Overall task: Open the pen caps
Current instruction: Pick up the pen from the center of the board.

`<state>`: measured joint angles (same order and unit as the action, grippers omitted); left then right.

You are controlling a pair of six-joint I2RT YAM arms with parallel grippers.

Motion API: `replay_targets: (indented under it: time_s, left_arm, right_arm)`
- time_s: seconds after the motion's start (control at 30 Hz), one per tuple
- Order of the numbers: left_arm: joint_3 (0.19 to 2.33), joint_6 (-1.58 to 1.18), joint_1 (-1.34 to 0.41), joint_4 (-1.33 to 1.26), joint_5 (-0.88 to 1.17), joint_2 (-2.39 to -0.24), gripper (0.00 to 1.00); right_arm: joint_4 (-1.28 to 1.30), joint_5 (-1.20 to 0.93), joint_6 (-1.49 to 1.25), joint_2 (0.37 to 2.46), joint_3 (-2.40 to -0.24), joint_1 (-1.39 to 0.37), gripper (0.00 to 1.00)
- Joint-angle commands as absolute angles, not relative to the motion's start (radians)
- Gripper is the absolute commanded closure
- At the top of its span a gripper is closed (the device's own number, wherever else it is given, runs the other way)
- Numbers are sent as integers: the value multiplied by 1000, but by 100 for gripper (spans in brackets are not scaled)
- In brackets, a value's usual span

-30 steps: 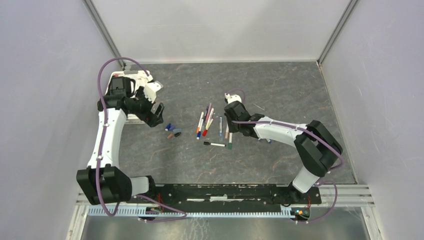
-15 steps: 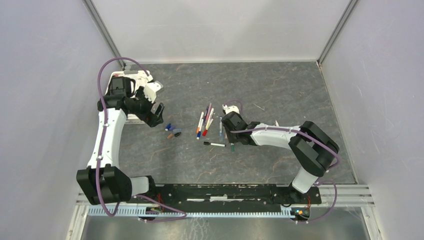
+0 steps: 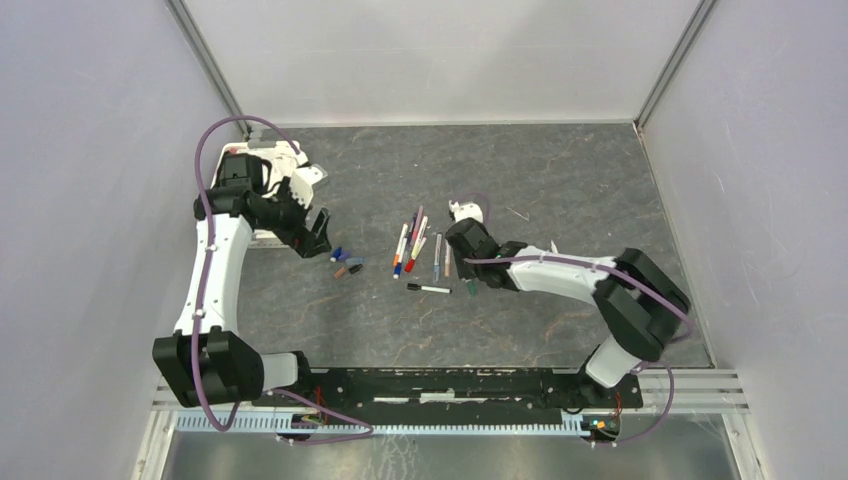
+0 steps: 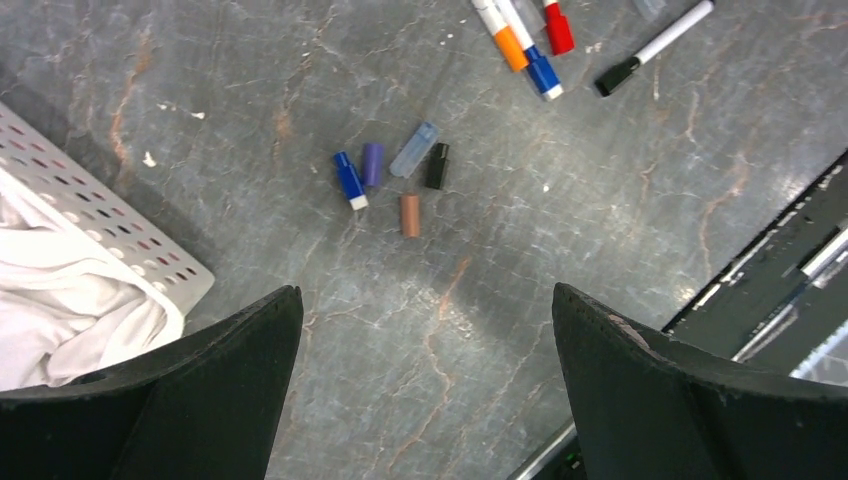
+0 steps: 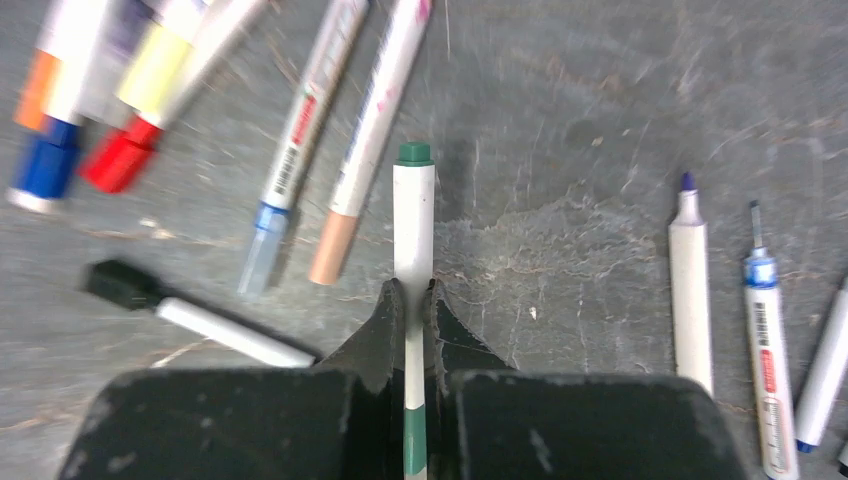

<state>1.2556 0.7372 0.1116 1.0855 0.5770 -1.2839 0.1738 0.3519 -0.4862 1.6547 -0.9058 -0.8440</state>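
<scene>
My right gripper [image 5: 412, 290] is shut on the white barrel of a green pen [image 5: 413, 215]. The pen's green cap [image 5: 413, 440] sits back between the jaws, and its green end points away. In the top view this gripper [image 3: 468, 280] is at the right edge of the pen pile [image 3: 420, 250]. Capped pens lie to its left: orange [image 5: 38, 75], blue [image 5: 40, 165], red [image 5: 118, 160], black [image 5: 120, 284]. My left gripper [image 4: 425, 300] is open and empty, above several loose caps: blue [image 4: 349, 180], purple [image 4: 372, 163], clear [image 4: 414, 149], black [image 4: 437, 165] and brown [image 4: 410, 215].
A white perforated tray [image 4: 120, 235] with white cloth lies left of the left gripper. Uncapped pens [image 5: 690, 280] lie on the table to the right of the right gripper. Grey walls close in the table on three sides.
My right gripper has moved toward the near side along the pen pile and now grips the green pen. The left arm has hardly moved.
</scene>
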Motion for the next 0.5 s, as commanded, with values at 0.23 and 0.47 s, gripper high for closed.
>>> replay_targets:
  time_s: [0.23, 0.47]
  left_arm:
    - [1260, 709, 114, 1157, 977, -1251, 0]
    - [1200, 637, 106, 1149, 1212, -1235, 1]
  right_arm:
    - [-88, 326, -620, 1408, -981, -919, 100]
    - [-216, 315, -698, 1503, -1175, -1010, 100]
